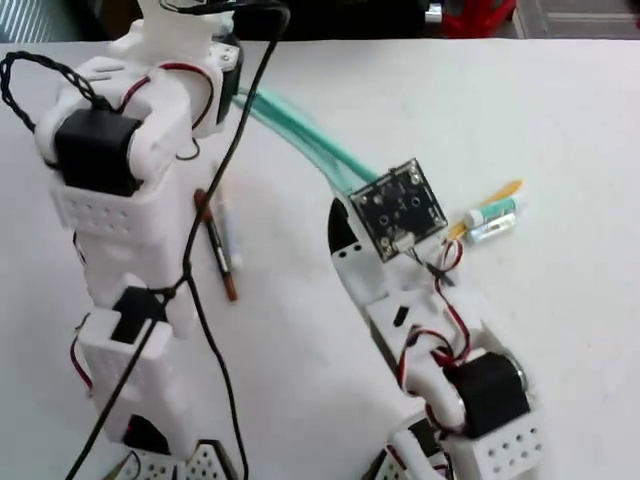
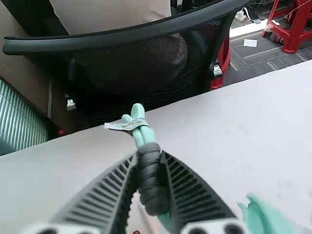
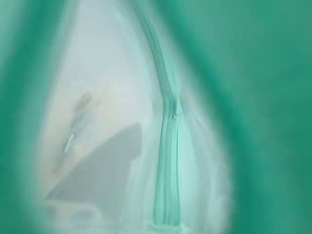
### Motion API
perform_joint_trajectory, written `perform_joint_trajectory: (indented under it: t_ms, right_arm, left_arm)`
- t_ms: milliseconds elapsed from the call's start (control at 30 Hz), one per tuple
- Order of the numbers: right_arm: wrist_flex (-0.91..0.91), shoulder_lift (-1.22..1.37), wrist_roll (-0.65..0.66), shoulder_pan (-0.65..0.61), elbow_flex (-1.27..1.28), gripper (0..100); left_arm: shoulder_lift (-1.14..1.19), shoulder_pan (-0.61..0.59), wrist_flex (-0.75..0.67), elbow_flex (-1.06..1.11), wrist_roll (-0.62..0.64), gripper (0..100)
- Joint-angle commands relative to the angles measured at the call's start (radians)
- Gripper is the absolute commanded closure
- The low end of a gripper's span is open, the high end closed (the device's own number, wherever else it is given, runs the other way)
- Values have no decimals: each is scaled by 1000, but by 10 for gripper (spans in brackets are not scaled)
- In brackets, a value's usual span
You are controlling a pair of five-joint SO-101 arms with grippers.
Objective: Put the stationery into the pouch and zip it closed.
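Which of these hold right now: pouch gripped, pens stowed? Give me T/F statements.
1. The left pincer is shut on the teal loop of the pouch. True.
2. The brown pen is inside the pouch. False: it lies on the table beside the left arm.
3. Two capped sticks lie on the table near the right arm. True.
4. A hand holds the pouch. False: the left pincer holds it.

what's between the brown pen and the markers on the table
High view: bare table, then the right arm's wrist, between brown pen and markers.
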Motion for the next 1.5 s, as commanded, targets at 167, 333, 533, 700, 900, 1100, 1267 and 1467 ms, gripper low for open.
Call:
perform_joint_trajectory:
  t_ms: [167, 333, 533, 700, 900, 1100, 1267, 1467]
  right_arm:
    - [-70, -177, -14, 5, 5, 921]
    - [-70, -208, -14, 1, 9, 759]
    - [-62, -107, 37, 4, 9, 949]
    - [-68, -13, 43, 4, 9, 980]
    - [-81, 18, 43, 5, 9, 978]
    - [-81, 22, 41, 101, 11, 978]
    - [-85, 21, 43, 114, 63, 978]
    - [-134, 13, 44, 124, 167, 978]
  left_arm:
    - [42, -4, 6, -3, -9, 974]
    - [33, -12, 2, -12, -12, 969]
    - [35, -7, -23, -164, -11, 784]
    - [5, 21, -14, -166, -74, 802]
    - [-5, 38, 5, -167, -84, 832]
    - [-64, 39, 8, -164, -83, 775]
    - [-130, 71, 5, -164, -83, 774]
    - [-222, 113, 5, -164, -81, 775]
